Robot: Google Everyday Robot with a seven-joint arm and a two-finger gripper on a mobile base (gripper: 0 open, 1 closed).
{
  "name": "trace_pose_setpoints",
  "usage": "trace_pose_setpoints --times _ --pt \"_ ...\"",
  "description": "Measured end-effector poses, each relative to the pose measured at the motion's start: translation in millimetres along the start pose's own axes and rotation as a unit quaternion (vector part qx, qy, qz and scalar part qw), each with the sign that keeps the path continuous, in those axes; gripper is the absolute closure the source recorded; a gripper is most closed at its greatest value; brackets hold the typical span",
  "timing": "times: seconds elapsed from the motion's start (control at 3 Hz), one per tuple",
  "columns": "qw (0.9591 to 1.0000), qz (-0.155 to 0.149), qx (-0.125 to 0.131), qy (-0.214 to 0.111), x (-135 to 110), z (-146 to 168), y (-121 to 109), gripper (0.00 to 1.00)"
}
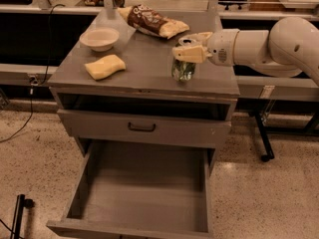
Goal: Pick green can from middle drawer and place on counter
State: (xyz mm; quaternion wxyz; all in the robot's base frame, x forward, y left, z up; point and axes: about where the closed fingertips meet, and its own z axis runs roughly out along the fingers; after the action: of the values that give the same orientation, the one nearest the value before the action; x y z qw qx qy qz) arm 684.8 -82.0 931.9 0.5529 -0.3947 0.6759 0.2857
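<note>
The arm point(259, 46) reaches in from the right edge of the view, level with the counter point(144, 68). The gripper point(183, 48) is over the right front part of the counter, pointing left. Its two fingers are around the top of the green can point(183, 69), one on the near side and one on the far side.

The green can is upright. Its lower body hangs clear below the fingers. Its base is at the counter surface, near the front edge and the right edge. Whether the base rests on the counter or sits just above it cannot be told.

Other items on the counter:
- A pale bowl point(99, 38) at the left rear.
- A yellow sponge point(104, 66) just in front of the bowl, well apart from the can.
- A brown snack bag point(154, 23) lying flat at the rear centre, behind the can.

Below the counter there is an open slot. Under it is a closed drawer front with a dark handle point(141, 127). Under that, the middle drawer point(144, 193) is pulled fully out toward the camera, showing its flat grey floor and low side walls.
</note>
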Motion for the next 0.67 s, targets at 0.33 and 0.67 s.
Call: trace_pose_setpoints --times 0.33,0.67 --pt "1.0 0.0 -0.002 0.0 -0.3 2.3 1.5 0.34" --pt "1.0 0.0 -0.004 0.0 -0.6 4.3 2.8 0.11"
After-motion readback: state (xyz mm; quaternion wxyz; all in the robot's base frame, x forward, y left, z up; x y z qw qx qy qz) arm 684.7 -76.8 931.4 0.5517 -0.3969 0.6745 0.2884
